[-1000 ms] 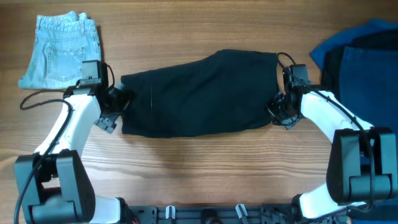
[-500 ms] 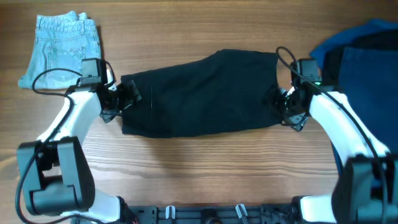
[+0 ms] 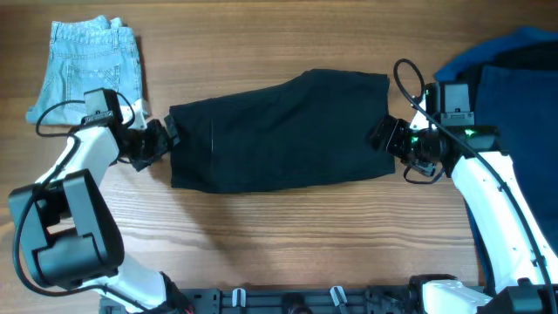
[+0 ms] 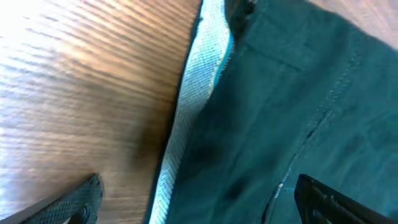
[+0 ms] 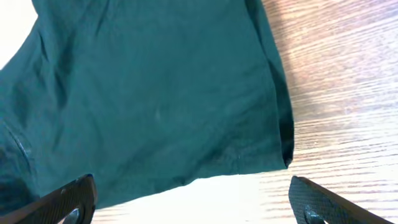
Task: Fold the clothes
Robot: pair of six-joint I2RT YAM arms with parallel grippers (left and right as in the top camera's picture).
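A black garment (image 3: 279, 131) lies flat, folded into a wide band across the middle of the table. My left gripper (image 3: 164, 138) is open at its left end. In the left wrist view the dark cloth (image 4: 292, 112) and its pale inner band (image 4: 189, 106) lie between the spread fingers (image 4: 74, 202), and nothing is held. My right gripper (image 3: 385, 135) is open at the garment's right end. In the right wrist view the cloth's corner (image 5: 155, 93) lies just ahead of the gripper (image 5: 193, 208), with bare wood between the fingertips (image 5: 329, 205).
Folded light denim shorts (image 3: 87, 70) sit at the back left, just behind my left arm. A heap of blue clothes (image 3: 506, 78) fills the back right corner, close to my right wrist. The wooden table (image 3: 279, 235) stretches in front of the garment.
My right gripper has gone from shut to open, let go of the garment's right end and lifted up from the table. My left gripper has turned nearly in place, still open.
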